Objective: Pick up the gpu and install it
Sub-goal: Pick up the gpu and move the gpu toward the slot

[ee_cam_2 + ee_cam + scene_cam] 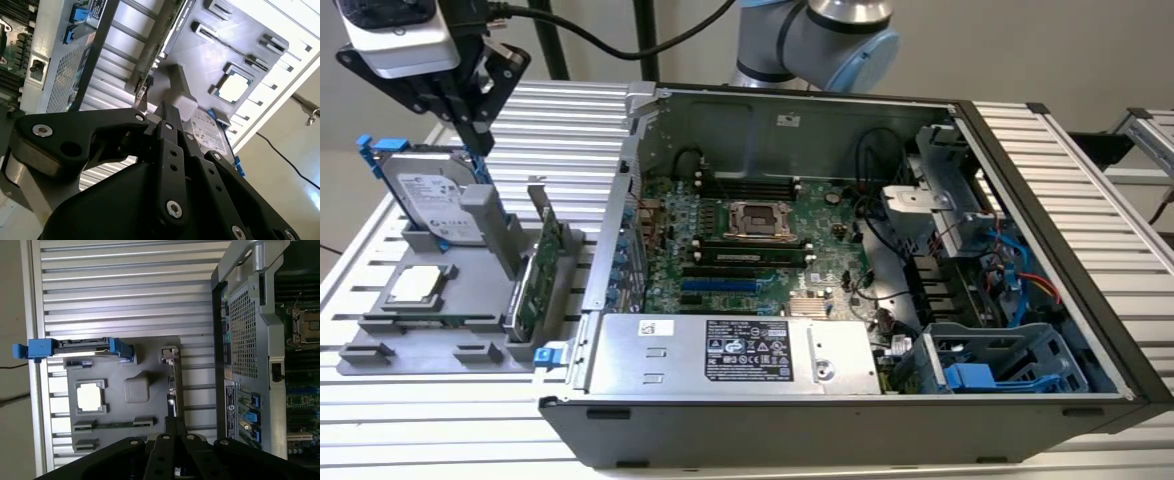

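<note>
Green and on edge, the gpu [534, 272] stands along the grey holder's [414, 345] edge nearest the computer case [827, 435]. We judge a clean pick needs a grip squared across its top edge. Our gripper [476, 138] hangs empty and pinched narrow over the gpu's side of the holder, the card well apart below.

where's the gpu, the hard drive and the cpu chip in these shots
gpu [536, 280]: exterior view, on the green board, about mid-length.
hard drive [434, 195]: exterior view, on its silver labelled face.
cpu chip [90, 397]: first wrist view, middle of its silver lid.
</note>
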Robot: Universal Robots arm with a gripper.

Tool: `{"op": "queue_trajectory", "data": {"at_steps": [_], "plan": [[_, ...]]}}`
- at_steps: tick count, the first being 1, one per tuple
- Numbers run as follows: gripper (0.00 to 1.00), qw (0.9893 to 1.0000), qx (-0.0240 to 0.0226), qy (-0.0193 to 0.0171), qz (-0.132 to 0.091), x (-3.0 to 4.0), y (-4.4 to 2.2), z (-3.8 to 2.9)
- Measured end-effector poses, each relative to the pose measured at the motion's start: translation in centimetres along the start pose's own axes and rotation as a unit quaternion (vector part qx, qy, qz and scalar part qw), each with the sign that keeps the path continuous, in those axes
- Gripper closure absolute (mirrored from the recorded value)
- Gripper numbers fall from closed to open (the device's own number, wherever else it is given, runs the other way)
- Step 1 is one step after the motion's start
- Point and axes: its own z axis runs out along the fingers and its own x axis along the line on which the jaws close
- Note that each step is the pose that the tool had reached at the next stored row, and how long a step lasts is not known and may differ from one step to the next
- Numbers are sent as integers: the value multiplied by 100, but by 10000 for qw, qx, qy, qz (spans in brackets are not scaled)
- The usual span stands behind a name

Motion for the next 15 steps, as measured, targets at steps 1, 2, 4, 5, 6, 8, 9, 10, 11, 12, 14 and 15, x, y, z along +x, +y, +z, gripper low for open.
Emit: {"op": "queue_trajectory", "data": {"at_steps": [1,2,4,5,6,8,9,10,11,12,14,15], "plan": [[100,10000,0,2,0,-1,-7,0],[100,10000,0,4,0,-2,-13,0],[100,10000,1,9,0,-4,-25,-1],[100,10000,1,11,1,-5,-32,0],[100,10000,1,12,1,-5,-39,0],[100,10000,1,17,1,-7,-52,0],[100,10000,1,19,1,-8,-58,-1],[100,10000,2,20,1,-8,-62,-1],[100,10000,2,22,1,-9,-68,-1],[100,10000,2,23,1,-10,-73,-1],[100,10000,2,26,1,-11,-81,-1],[100,10000,2,27,2,-11,-86,-1]]}}
